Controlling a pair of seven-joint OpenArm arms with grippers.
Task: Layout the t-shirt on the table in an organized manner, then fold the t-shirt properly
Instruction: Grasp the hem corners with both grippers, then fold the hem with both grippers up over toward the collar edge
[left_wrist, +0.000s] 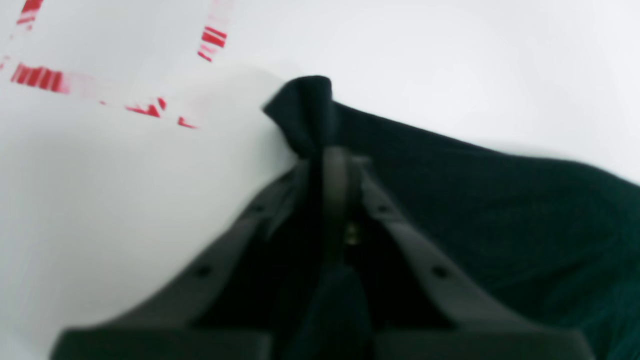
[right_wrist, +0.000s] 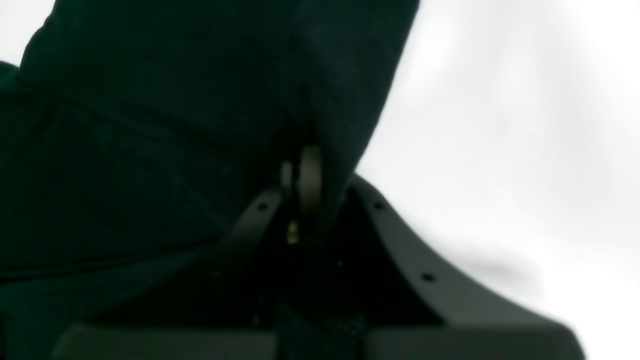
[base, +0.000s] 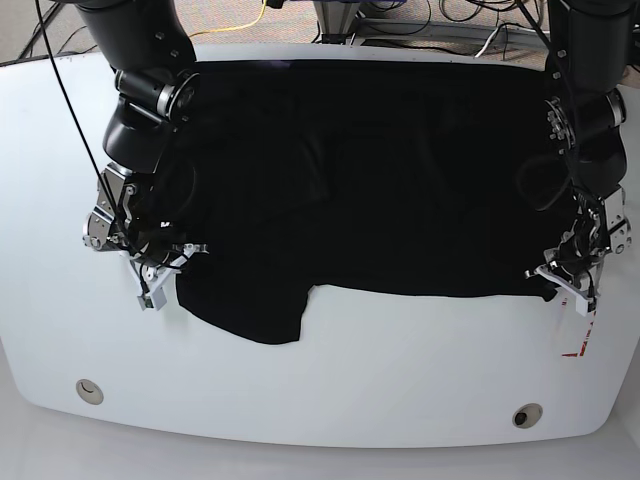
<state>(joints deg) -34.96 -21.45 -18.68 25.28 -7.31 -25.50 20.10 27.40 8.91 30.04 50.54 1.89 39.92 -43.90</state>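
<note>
shirt: black t-shirt (base: 380, 180) spread on table (base: 330, 400), one flap hangs lower, no folds imo
grippers: I've got left gripper (left_wrist: 336, 152) n right gripper (right_wrist: 305, 165) both clamped on its edge

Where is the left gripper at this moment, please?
In the base view the left gripper is at the table's right side, shut on the t-shirt's near right corner, just above the red tape marks.

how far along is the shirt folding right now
Early. Done: the t-shirt lies spread across the table, though the near edge is uneven, with one flap hanging lower. In hand: the left gripper pinches one cloth corner, and the right gripper is shut on the opposite edge. Left: smoothing it out, then every fold.
</note>
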